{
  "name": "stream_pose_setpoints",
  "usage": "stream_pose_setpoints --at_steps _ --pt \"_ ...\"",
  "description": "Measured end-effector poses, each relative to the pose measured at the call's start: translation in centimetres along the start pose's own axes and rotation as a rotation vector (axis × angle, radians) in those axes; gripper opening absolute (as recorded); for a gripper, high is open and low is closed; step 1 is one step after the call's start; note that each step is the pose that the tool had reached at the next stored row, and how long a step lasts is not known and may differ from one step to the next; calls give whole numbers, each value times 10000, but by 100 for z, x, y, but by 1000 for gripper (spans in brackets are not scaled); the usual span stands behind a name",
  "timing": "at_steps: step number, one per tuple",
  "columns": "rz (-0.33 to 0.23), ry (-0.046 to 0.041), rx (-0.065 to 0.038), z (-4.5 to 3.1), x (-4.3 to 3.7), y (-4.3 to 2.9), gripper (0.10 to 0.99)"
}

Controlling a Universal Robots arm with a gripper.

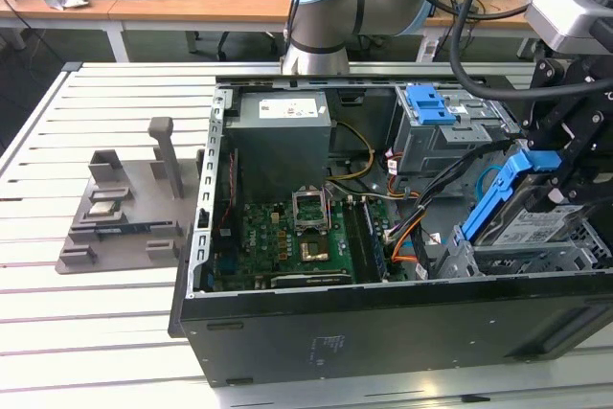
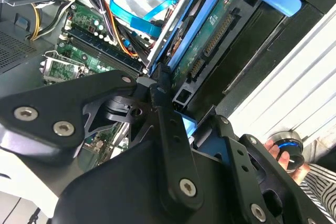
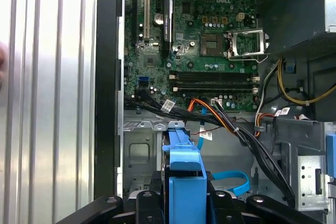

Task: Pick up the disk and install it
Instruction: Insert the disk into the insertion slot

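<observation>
Illumination was bright and diffuse. The slatted table [image 3: 58,77] showed strong glare in the first wrist view; inside the computer case [image 1: 383,332], soft shadow dimmed the exterior view

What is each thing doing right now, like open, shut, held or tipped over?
computer case: lying on its side, open.
gripper: shut on the disk.
disk: held, tilted, at one end of the computer case.
processor socket: cover flipped up.
gray tray: beside the computer case, holding a small chip.
</observation>
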State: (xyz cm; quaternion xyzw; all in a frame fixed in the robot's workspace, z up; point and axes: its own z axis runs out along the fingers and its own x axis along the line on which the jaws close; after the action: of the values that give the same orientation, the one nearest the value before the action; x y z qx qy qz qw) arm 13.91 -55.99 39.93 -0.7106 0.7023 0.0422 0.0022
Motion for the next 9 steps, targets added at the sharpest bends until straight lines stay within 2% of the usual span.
stream_pose_setpoints --at_steps 3,4,9 --pt "-1 -1 1 1 0 0 376" --pt "0 0 0 1 0 0 439" --pt "0 0 0 1 0 0 439"
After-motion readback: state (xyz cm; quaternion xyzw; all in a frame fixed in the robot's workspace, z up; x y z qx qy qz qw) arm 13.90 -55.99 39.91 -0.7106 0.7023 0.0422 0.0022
